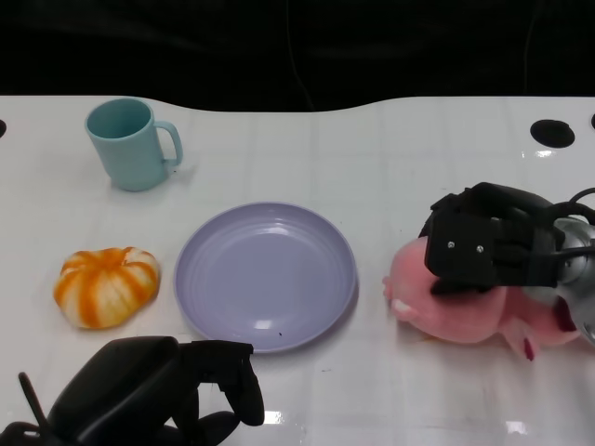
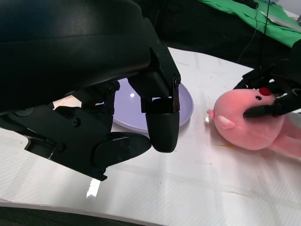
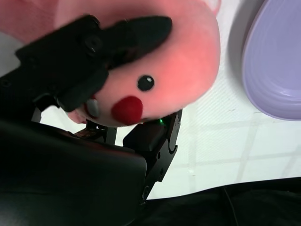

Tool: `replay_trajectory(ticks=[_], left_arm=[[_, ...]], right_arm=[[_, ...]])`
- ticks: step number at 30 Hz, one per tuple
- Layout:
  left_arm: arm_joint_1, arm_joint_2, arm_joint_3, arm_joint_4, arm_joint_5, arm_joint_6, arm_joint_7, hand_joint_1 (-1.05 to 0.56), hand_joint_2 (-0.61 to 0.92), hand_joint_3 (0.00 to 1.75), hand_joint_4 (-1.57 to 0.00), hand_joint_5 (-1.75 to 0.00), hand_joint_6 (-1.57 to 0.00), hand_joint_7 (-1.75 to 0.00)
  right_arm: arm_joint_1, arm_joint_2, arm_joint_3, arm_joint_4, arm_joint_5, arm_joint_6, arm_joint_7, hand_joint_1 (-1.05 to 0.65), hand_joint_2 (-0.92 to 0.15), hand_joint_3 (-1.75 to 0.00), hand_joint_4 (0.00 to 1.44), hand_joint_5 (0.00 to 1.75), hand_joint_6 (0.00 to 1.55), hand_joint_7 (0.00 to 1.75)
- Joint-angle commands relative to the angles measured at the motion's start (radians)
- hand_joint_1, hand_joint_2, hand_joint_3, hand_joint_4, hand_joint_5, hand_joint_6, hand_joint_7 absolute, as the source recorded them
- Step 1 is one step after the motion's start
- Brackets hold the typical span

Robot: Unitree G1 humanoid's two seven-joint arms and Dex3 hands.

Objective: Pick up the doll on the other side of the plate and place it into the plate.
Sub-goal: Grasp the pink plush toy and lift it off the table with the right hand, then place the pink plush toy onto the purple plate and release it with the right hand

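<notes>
White glossy table [image 1: 390,158] is filling the scene, black backdrop behind it, green cloth showing past the far edge in the left wrist view. Lavender plate [image 1: 265,274] is sitting mid-table, nothing in it. Pink plush doll [image 1: 465,311] is lying on the table just beside the plate, on the robot's right, still touching the surface, so the lift is not yet done.

Right hand [image 1: 493,246] is coming over the doll from above, fingers [image 3: 136,30] curling around its rounded head; the right wrist view is showing black fingers pressing into the pink fabric above the black eye and red nose. Judging by that wrap, a grasp is being taken so the doll can be carried leftward to the plate. How firm the grip is, cannot tell.

Left hand [image 1: 153,395] is hovering above the table at the near table edge, near the plate, fingers loosely curled inward, holding nothing, touching no object; likely parked out of the way.

Teal mug [image 1: 130,144] is standing upright far left, well apart from the plate. Orange-and-white plush pumpkin [image 1: 105,286] is sitting just left of the plate, not touching it.
</notes>
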Motion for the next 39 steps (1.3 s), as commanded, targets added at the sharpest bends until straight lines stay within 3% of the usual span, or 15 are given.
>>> replay_trajectory(ticks=[1,6,11,21,32,39], left_arm=[[0.000,0.011,0.001,-0.009,-0.001,0.006,-0.013,-0.21,0.69,0.73,-0.71,-1.47,-0.75,-1.15],[0.000,0.012,0.002,-0.007,0.002,0.004,-0.012,-0.21,0.69,0.73,-0.71,-1.47,-0.74,-1.15],[-0.003,0.014,0.002,0.001,-0.001,-0.001,-0.010,-0.21,0.69,0.72,-0.71,-1.46,-0.75,-1.14],[-0.004,0.015,0.003,0.016,-0.003,-0.015,-0.002,-0.21,0.69,0.71,-0.72,-1.46,-0.75,-1.14],[-0.006,0.006,-0.015,0.025,0.011,-0.016,0.007,-0.20,0.69,0.71,-0.72,-1.46,-0.76,-1.14],[-0.018,-0.010,-0.042,0.037,0.044,-0.014,0.016,-0.21,0.69,0.72,-0.73,-1.47,-0.76,-1.15]], right_arm=[[0.019,-0.003,0.002,-0.002,-0.001,-0.015,-0.043,-0.13,-0.54,-1.09,0.89,1.75,0.69,1.73],[0.032,0.004,-0.010,-0.016,0.002,-0.028,-0.116,-0.18,-0.61,-0.94,0.88,1.75,0.62,1.75],[0.050,0.005,-0.039,-0.034,0.032,-0.088,-0.179,-0.17,-0.46,-1.21,0.90,1.75,0.68,1.74],[0.093,0.020,-0.107,-0.113,0.097,-0.251,-0.302,-0.11,-0.37,-1.37,0.92,1.75,0.74,1.75],[0.021,0.121,-0.111,-0.162,0.161,-0.286,-0.276,-0.14,-0.28,-1.53,0.95,1.75,0.77,1.75],[-0.059,0.208,-0.058,-0.179,0.123,-0.246,-0.254,-0.18,-0.28,-1.54,0.94,1.75,0.75,1.75]])
